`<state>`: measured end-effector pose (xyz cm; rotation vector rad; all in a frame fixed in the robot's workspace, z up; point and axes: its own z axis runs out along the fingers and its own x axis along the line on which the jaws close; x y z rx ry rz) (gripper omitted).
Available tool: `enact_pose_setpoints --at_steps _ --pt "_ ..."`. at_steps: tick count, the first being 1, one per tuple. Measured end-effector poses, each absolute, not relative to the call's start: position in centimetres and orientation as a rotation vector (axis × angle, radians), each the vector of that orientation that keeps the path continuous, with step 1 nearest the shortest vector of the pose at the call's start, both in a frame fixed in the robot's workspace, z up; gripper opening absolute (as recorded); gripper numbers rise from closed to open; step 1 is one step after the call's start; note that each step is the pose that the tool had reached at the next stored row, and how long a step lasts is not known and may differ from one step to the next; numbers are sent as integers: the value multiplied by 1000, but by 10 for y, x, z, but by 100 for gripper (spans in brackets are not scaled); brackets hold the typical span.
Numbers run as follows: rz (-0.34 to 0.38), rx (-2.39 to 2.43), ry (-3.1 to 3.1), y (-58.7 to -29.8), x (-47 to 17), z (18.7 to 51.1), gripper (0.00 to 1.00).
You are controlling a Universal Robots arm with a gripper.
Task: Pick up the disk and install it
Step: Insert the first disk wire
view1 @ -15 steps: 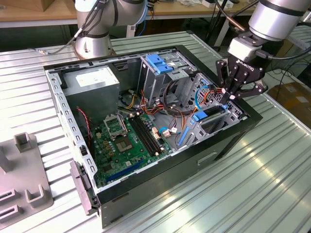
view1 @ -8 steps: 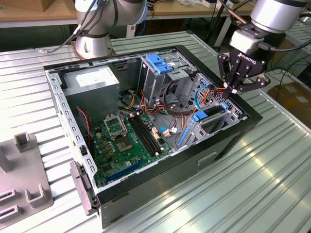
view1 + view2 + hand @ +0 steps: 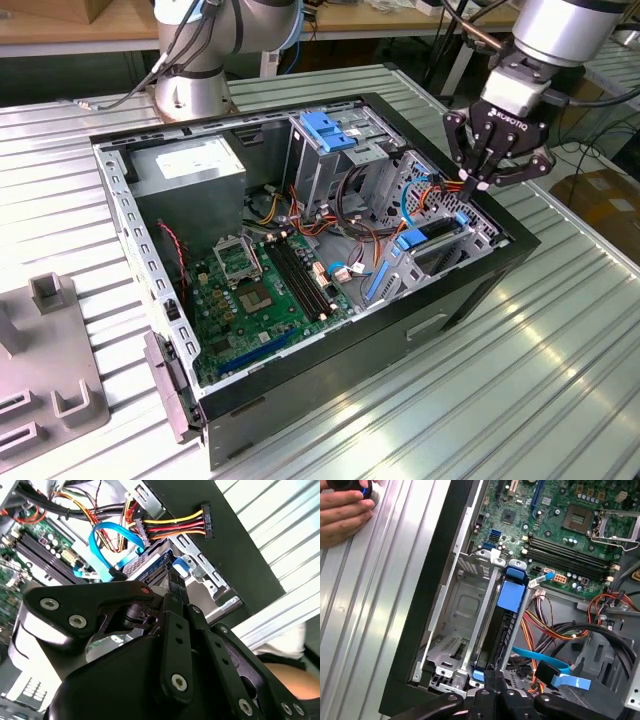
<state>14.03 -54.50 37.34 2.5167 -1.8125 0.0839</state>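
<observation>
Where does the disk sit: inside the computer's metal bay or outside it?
Inside. In the first wrist view the disk stands on edge between the walls of the metal bay, its blue frame showing.

I see white letters on black gripper (image 3: pixel 474 186) body: maker's name, in exterior view. White sticker (image 3: pixel 193 158) on top of grey box (image 3: pixel 228 190): tiny print, too small for me to read. Green board (image 3: pixel 262 292): little white marks by parts, I can't make them out.
</observation>
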Motion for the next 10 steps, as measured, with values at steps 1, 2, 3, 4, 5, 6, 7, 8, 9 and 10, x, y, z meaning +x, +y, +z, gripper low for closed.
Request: enact_pose_setpoints --at_steps 1,2,3,4,5,6,7,8,9,10 --pt "84 2517 -1813 -545 140 373 11" --pt "84 2517 -1812 -545 140 373 11" --pt "84 2517 -1812 -545 140 373 11" --pt "84 2517 -1812 -545 140 373 11" --pt "84 2517 -1812 -545 140 373 11" --pt "84 2518 -1811 -545 141 373 11" --pt "84 2520 -1808 -545 141 373 11" --pt "84 2528 -1798 -545 141 373 11" --pt "85 2541 -1780 -545 141 373 11" --pt "86 2567 -1743 -545 141 373 11"
